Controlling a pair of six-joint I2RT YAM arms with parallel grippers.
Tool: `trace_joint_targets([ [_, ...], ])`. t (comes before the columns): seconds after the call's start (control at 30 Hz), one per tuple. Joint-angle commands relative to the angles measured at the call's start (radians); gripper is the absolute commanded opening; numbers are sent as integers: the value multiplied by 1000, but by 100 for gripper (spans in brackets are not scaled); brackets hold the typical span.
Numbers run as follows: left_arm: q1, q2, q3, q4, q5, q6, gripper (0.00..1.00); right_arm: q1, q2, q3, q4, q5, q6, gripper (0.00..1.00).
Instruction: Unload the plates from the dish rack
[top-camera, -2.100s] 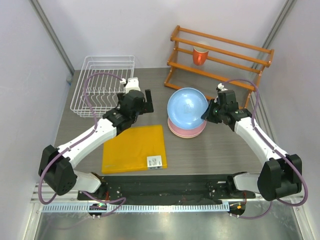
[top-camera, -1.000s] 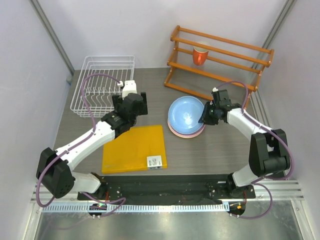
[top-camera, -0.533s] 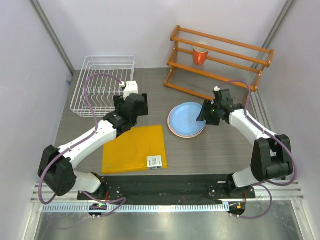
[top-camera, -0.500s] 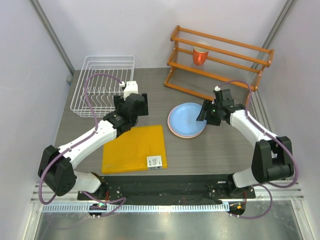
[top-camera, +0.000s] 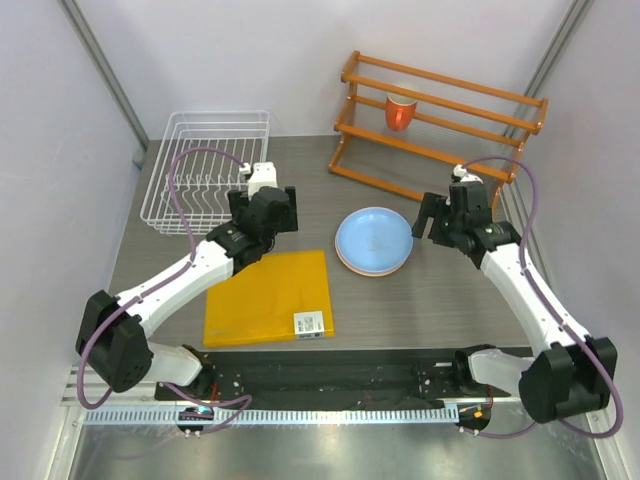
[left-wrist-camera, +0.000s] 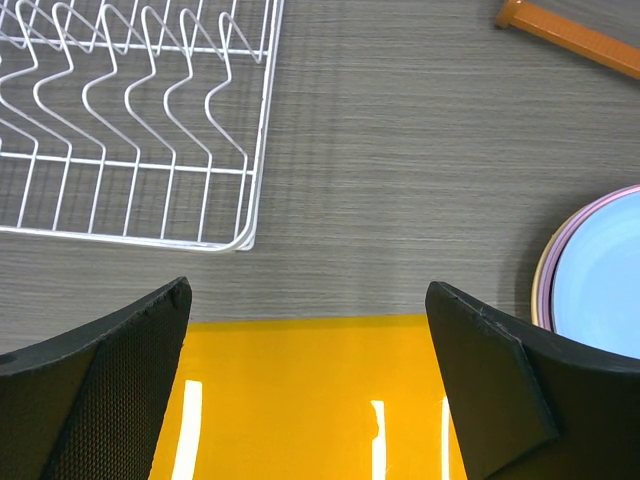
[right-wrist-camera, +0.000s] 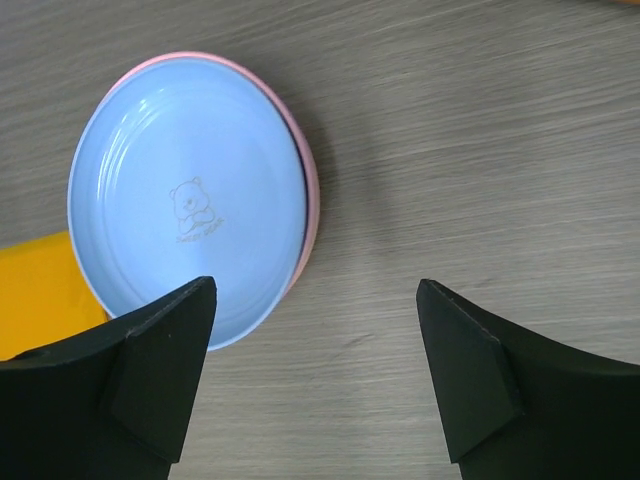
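The plates lie in one flat stack (top-camera: 373, 240) right of the table's middle. A light blue plate (right-wrist-camera: 190, 200) is on top, with a pink rim (right-wrist-camera: 312, 190) showing under it. The left wrist view catches the stack (left-wrist-camera: 600, 270) at its right edge. The dish rack (top-camera: 205, 165), white wire, stands at the back left with no plate in its slots (left-wrist-camera: 130, 120). My right gripper (top-camera: 430, 218) hovers open just right of the stack, holding nothing (right-wrist-camera: 315, 290). My left gripper (top-camera: 272, 205) hangs wide open over the far edge of the yellow-orange mat (left-wrist-camera: 305, 300).
A square yellow-orange mat (top-camera: 268, 298) lies at the near centre-left. An orange wooden shelf rack (top-camera: 440, 115) stands at the back right with a red cup (top-camera: 401, 111) on it. Bare wood-grain tabletop (right-wrist-camera: 480, 150) shows right of the stack.
My right gripper lowered the blue plate flat onto the stack, opened, let it go and drew back to the right. The left arm has barely moved.
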Motion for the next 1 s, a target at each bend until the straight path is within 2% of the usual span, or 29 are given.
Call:
trace_joint_targets([
  [0.0,-1,-36,31,34,-5,-2,100,-1,-112,-52,61,159,-30,89],
  [0.13,-2,-79,19,53,-34,30,100,-1,-220,-174,206,263,-19,93],
  [0.17,-2,-88,16,56,-47,36,99,-2,-237,-202,241,275,-39,99],
  [0.33,-2,-175,5,70,-93,84,99,-1,-368,-429,549,277,-73,100],
  [0.43,-4,-259,-33,73,-93,85,99,-1,-422,-510,637,317,-73,100],
  [0.67,-2,-433,-187,172,-94,150,100,-1,-415,-624,745,363,-158,100],
  [0.97,-4,-455,-245,163,-191,157,100,1,-412,-696,832,401,-204,100],
])
